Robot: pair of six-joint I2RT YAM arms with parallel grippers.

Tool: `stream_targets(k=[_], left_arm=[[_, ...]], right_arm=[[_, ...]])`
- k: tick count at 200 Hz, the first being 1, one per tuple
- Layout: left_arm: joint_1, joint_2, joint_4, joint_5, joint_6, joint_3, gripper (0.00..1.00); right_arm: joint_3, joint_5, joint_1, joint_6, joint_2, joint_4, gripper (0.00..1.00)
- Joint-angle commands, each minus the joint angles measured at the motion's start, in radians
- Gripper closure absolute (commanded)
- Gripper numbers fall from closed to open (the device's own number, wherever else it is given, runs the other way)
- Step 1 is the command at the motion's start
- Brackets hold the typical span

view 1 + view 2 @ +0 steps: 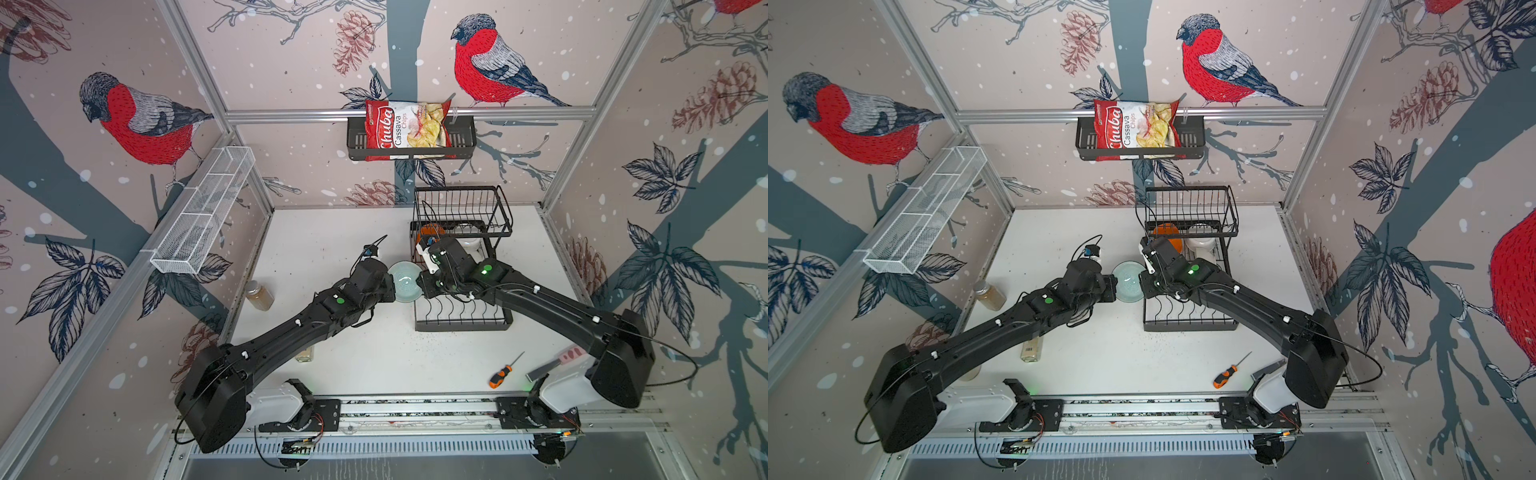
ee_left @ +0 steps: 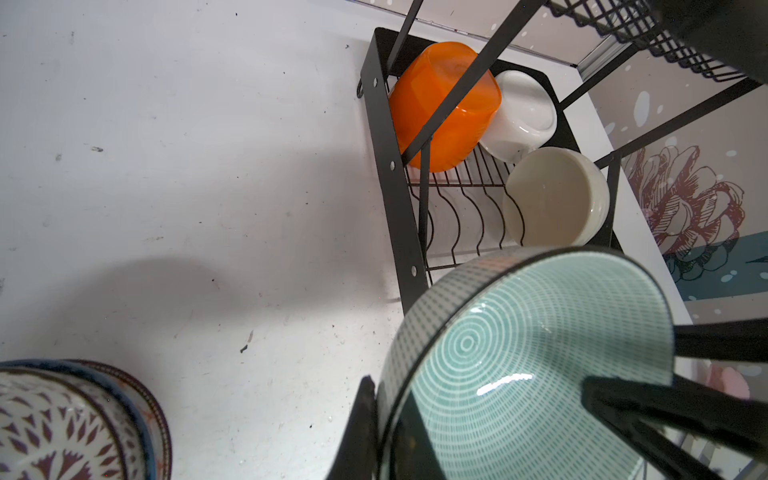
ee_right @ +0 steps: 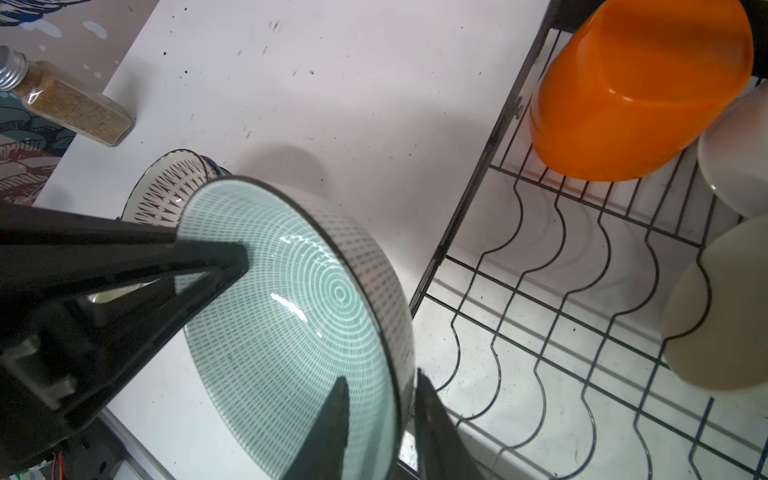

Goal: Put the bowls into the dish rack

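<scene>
Wide white table [image 1: 374, 365], w/ the black 2-tier dish rack [image 1: 463, 326] standing toward its back on the R-arm side. In the rack's lower tier are 3 bowls. The orange bowl [image 2: 440, 108] is tipped on its side at the far corner. The white bowl [image 2: 519, 116] touches it, and the cream bowl [image 2: 557, 199] leans in the wavy dividers just beside the white one.

The pale green bowl [image 1: 405, 280], w/ dark rim and ring pattern, is up off the table. It's right at the rack's L-arm-side edge, outside the rack, between both grippers. The patterned bowls [image 2: 83, 415], nested as far as I can tell, sit on the table further from the rack on that same side.

L gripper [image 2: 386, 390] is clamped on the green bowl's rim, one finger inside and one outside. R gripper [image 3: 380, 376] straddles the opposite rim, on the rack side. Its jaws are closing but not yet pressing the wall.

A spice jar [image 1: 259, 295] sits well away from the rack, L-arm side. An orange-handled screwdriver [image 1: 503, 372] lies in front of the rack, toward the arm bases.
</scene>
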Motion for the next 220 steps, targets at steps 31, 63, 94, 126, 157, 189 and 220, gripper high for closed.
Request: stream_targets(k=[31,63,94,126,157,189,220], left_arm=[[0.005,0.018,0.121,0.047,0.008,-0.004,1.00],[0.005,0.026,0.142,0.065,0.005,-0.010,1.00],[0.005,0.035,0.161,0.090,-0.002,-0.017,1.00],[0.006,0.054,0.170,0.105,-0.007,-0.021,1.00],[0.005,0.075,0.185,0.127,-0.009,-0.026,0.95],[0.006,0.078,0.199,0.131,-0.002,-0.029,0.82],[0.006,0.068,0.206,0.132,0.010,-0.027,0.62]], right_arm=[[0.018,0.055,0.004,0.039,0.033,0.005,0.86],[0.026,0.082,0.005,0.050,0.053,0.004,0.90],[0.030,0.131,0.010,0.067,0.070,-0.001,1.00],[0.051,0.222,0.017,0.091,0.099,-0.035,1.00],[0.075,0.323,0.034,0.120,0.129,-0.085,1.00],[0.087,0.378,0.044,0.142,0.138,-0.114,1.00],[0.099,0.439,0.047,0.163,0.132,-0.148,1.00]])
